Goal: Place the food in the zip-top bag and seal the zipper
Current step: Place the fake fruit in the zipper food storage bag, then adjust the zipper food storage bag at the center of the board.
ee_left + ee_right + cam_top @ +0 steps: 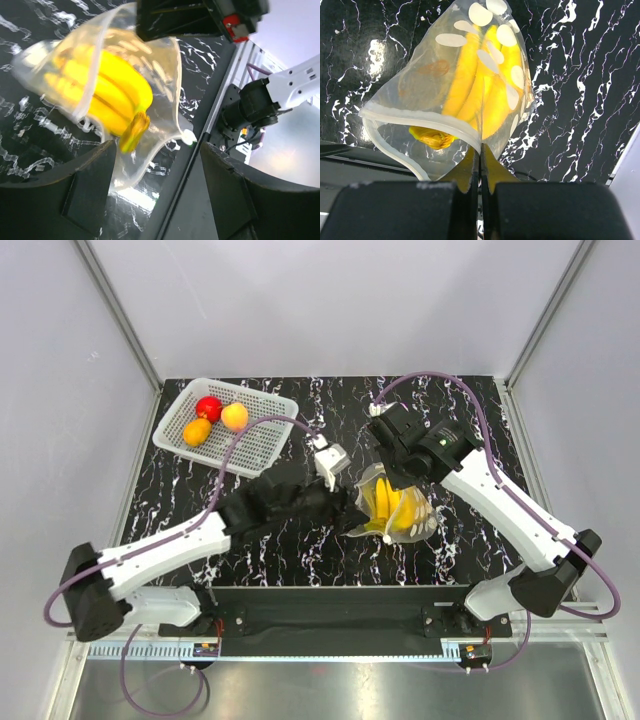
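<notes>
**Bananas bagged, three fruits in the basket**

Your right hand (pixel 480 172) had its two fingers pressed flat together on the mouth edge of the zip-top bag (pixel 420 85), pinching the clear plastic just beside the zipper (pixel 420 121). The pale zipper strip curved open in a wide loop, its two sides apart rather than pressed shut. Inside the bag lay the bananas (pixel 470 85), the brown stem end toward the mouth and the tips toward the closed bottom, with white oval marks on the plastic over them.

The bag sat in the near half of the black marbled table (pixel 480 430), right of centre, between your two hands.

Your left hand (pixel 157 187) stood wide open at the bag's mouth, its dark fingers (pixel 85 195) well apart and holding nothing. From the left wrist, the banana stem and the loose lip of the bag showed between them. Whether either finger touched the plastic could not be told, as that view was blurred.

The red fruit (pixel 208 407), the orange fruit (pixel 197 431) and the yellow-pink fruit (pixel 234 416) lay clustered together in the white perforated basket (pixel 262 436). The basket stood at the far left corner of the table, well apart from the bag.
</notes>
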`<state>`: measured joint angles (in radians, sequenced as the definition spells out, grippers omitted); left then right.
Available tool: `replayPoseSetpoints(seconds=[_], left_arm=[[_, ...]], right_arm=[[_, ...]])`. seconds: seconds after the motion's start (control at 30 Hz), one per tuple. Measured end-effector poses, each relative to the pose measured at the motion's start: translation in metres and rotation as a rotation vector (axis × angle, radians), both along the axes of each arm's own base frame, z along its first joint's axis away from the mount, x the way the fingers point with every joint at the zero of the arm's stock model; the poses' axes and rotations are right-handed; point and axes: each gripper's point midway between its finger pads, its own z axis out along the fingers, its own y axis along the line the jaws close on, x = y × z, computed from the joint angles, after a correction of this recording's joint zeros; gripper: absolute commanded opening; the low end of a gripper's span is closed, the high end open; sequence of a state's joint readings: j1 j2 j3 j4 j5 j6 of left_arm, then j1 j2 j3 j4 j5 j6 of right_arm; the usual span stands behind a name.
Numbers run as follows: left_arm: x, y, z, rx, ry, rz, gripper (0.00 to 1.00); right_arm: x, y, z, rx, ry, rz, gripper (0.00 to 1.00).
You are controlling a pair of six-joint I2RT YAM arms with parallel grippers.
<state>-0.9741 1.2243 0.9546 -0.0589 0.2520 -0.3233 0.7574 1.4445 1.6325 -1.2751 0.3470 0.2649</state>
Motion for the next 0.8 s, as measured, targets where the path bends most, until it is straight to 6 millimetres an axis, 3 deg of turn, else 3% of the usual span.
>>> replayPoseSetpoints(seconds=[0.13, 0.4, 0.6, 0.7, 0.77, 0.8], left_arm=[[0.005, 0.024, -0.002, 0.052, 0.042, 0.124, 0.72], [0.014, 0.045, -0.078, 0.304, 0.197, 0.272, 0.74], [0.032, 0.049, -0.109, 0.391, 0.284, 0.349, 0.47], [0.038, 0.044, -0.118, 0.396, 0.316, 0.356, 0.25], [0.037, 0.038, -0.122, 0.391, 0.335, 0.340, 0.00], [0.036, 0.036, -0.123, 0.386, 0.344, 0.331, 0.00]], right_arm=[[0.001, 0.001, 0.000, 0.003, -0.003, 0.000, 0.00], [0.001, 0.001, 0.001, 0.005, -0.005, 0.000, 0.00], [0.001, 0.001, 0.001, 0.006, -0.006, 0.000, 0.00], [0.001, 0.001, 0.002, 0.010, -0.009, -0.001, 0.00], [0.001, 0.001, 0.003, 0.016, -0.015, -0.001, 0.00], [0.001, 0.001, 0.003, 0.018, -0.016, -0.001, 0.00]])
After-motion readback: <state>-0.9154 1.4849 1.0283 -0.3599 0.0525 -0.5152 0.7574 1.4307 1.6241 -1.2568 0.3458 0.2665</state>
